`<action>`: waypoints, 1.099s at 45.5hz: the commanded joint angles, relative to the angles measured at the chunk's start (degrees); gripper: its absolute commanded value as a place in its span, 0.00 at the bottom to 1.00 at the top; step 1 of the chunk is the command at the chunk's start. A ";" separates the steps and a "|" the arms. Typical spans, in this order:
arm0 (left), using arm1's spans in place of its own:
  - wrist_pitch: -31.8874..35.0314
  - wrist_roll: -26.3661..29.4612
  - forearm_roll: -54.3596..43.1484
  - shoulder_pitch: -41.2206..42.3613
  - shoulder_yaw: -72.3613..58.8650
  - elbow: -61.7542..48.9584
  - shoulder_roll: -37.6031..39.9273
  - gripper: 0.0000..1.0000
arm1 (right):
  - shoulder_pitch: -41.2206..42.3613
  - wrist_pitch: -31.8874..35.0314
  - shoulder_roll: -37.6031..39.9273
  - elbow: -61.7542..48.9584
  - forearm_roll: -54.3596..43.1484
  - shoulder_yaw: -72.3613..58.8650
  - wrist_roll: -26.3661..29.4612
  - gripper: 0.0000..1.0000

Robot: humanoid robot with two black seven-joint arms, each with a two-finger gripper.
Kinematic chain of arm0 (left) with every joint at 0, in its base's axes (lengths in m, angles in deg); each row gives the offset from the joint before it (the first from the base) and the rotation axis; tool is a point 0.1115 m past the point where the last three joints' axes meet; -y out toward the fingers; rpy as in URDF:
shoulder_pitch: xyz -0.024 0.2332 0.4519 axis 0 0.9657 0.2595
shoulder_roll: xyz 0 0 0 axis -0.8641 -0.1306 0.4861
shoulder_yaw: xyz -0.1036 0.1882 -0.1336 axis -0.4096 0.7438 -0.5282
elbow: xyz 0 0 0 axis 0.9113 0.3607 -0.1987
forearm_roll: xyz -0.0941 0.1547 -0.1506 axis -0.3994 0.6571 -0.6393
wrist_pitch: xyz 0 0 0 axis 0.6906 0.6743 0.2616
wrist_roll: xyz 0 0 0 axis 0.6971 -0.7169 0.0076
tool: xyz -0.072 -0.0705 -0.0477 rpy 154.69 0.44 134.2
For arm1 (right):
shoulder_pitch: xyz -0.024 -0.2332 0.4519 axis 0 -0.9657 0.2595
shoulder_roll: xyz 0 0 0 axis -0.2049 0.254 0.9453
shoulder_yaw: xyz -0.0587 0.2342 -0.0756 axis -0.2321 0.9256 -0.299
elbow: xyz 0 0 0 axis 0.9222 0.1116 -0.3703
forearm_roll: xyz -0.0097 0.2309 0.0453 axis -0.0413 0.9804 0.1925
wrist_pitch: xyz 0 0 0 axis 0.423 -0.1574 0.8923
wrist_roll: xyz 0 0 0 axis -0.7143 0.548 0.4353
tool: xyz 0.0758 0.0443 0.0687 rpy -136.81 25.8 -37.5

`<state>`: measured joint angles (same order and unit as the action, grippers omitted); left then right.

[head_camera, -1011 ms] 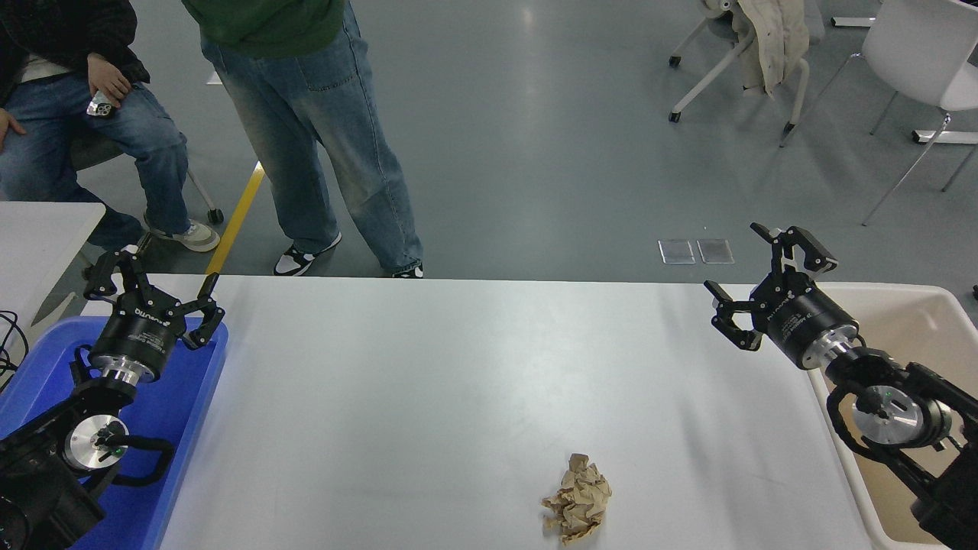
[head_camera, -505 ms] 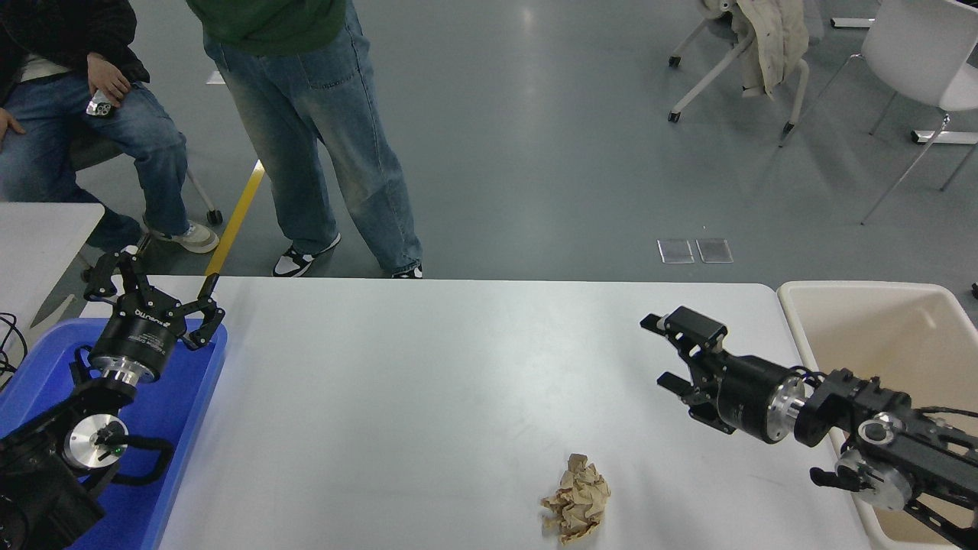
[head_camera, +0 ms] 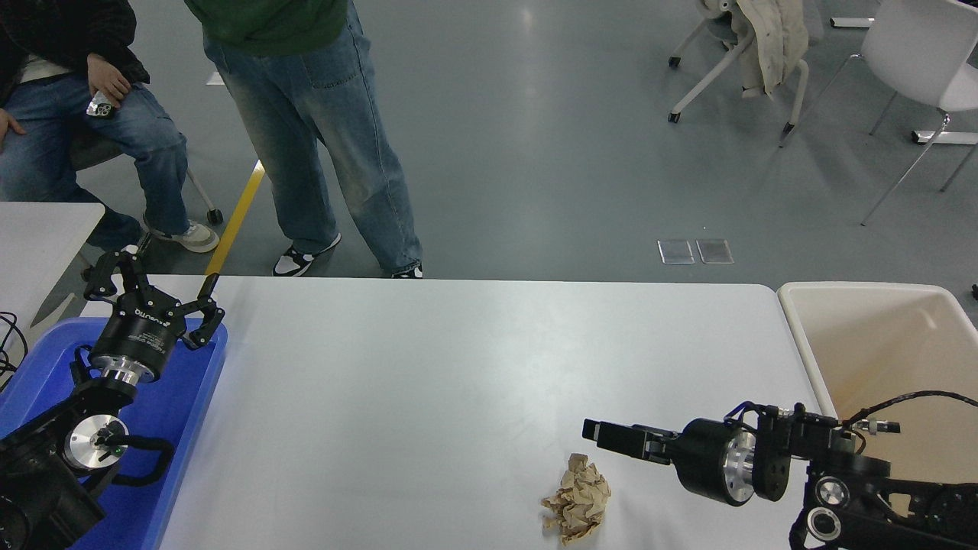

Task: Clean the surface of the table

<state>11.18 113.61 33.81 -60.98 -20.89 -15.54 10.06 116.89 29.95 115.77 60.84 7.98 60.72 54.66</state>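
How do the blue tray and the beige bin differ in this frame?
The blue tray sits at the left end of the table surface; the beige bin sits at the right end. The tray is shallow; the bin looks deeper. The left gripper is parked over the tray, while the right gripper has left the bin's side for the crumpled brown paper. Both look empty.

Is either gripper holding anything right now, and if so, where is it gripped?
Nothing is held. The right gripper hangs just above the crumpled brown paper without touching it, and the left gripper is parked, jaws open and empty, over the blue tray.
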 commanded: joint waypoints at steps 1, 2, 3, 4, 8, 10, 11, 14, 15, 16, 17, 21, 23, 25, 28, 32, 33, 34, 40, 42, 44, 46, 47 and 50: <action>0.00 0.00 0.00 0.00 0.00 0.00 -0.01 1.00 | -2.32 -10.45 -4.24 -4.04 -12.68 -5.73 0.02 1.00; 0.00 0.00 0.00 0.00 0.00 0.00 -0.01 1.00 | -2.85 -10.98 -4.51 -4.13 -12.94 -6.08 0.02 1.00; 0.00 0.00 0.00 0.00 0.00 0.00 -0.01 1.00 | -3.46 -11.60 -4.77 -4.13 -13.38 -6.17 0.02 1.00; -0.08 0.00 0.00 0.00 0.00 0.00 -0.01 1.00 | -3.99 -12.38 -4.95 -4.39 -14.08 -6.35 0.02 1.00; 0.00 0.00 0.00 0.00 0.00 0.00 -0.01 1.00 | -5.23 -14.76 -5.30 -5.45 -17.33 -6.35 -0.07 1.00; 0.00 0.00 0.00 0.00 0.00 0.00 -0.01 1.00 | -6.02 -15.73 -5.65 -5.45 -18.47 -6.26 -0.25 1.00; 0.00 0.00 0.00 0.00 0.00 0.00 -0.01 1.00 | -6.45 -16.17 -5.83 -5.45 -18.83 -6.26 -0.42 1.00; 0.00 0.00 0.00 0.00 0.00 0.00 -0.01 1.00 | -7.86 -17.92 -6.62 -5.54 -19.53 -6.26 -1.30 1.00; 0.00 0.00 0.00 0.00 0.00 0.00 -0.01 1.00 | -8.39 -18.45 -6.97 -5.80 -19.62 -6.17 -1.56 1.00; 0.00 0.00 0.00 0.00 0.00 0.00 -0.01 1.00 | -8.74 -18.98 -7.41 -6.41 -19.80 -6.00 -1.74 1.00; 0.00 0.00 0.00 0.00 0.00 0.00 -0.01 1.00 | -9.18 -19.51 -8.11 -7.11 -19.80 -5.73 -1.91 1.00; 0.00 0.00 0.00 0.00 0.00 0.00 -0.01 1.00 | -9.89 -21.97 -11.01 -10.71 -19.80 -5.38 -2.00 1.00; 0.00 0.00 0.00 0.00 0.00 0.00 -0.01 1.00 | -9.97 -23.81 -12.15 -12.65 -19.80 -5.64 -2.00 1.00; 0.00 0.00 0.00 0.00 0.00 0.00 -0.01 1.00 | -9.97 -25.31 -13.20 -13.88 -19.71 -6.26 -2.00 1.00; 0.00 0.00 0.00 0.00 0.00 0.00 -0.01 1.00 | -10.06 -26.89 -14.17 -15.29 -19.71 -6.44 -2.00 1.00; 0.00 0.00 0.00 0.00 0.00 0.00 -0.01 1.00 | -10.24 -28.56 -15.67 -17.66 -19.71 -6.35 -2.00 1.00; 0.00 0.00 0.00 0.00 0.00 0.00 -0.01 1.00 | -10.32 -29.43 -16.11 -18.54 -19.71 -6.43 -2.00 1.00; 0.00 0.00 0.00 0.00 0.00 0.00 -0.01 1.00 | -10.33 -29.97 -16.37 -19.24 -19.71 -6.44 -2.00 1.00; 0.00 0.00 0.00 0.00 0.00 0.09 -0.01 1.00 | -10.50 -32.34 -17.60 -21.88 -19.71 -6.87 -2.00 1.00; 0.00 0.00 0.00 0.00 0.00 0.00 -0.01 1.00 | -10.59 -32.78 -17.95 -22.85 -19.71 -7.57 -2.09 1.00; 0.00 0.00 0.00 0.00 0.00 0.00 -0.01 1.00 | -10.76 -33.66 -18.57 -23.73 -19.62 -8.45 -2.09 1.00; 0.00 0.00 0.00 0.00 0.00 0.09 -0.01 1.00 | -10.94 -34.80 -19.45 -24.69 -19.53 -9.16 -2.09 1.00; 0.00 0.00 0.00 0.00 0.00 0.00 -0.01 1.00 | -10.94 -35.41 -19.80 -25.13 -19.53 -9.51 -2.18 1.00; 0.00 0.00 0.00 0.00 0.00 0.00 -0.01 1.00 | -10.94 -36.73 -20.42 -26.10 -18.92 -11.09 -2.18 1.00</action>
<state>11.18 113.61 33.81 -60.98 -20.89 -15.52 10.07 106.46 -1.83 98.43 39.50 -11.51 52.89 52.64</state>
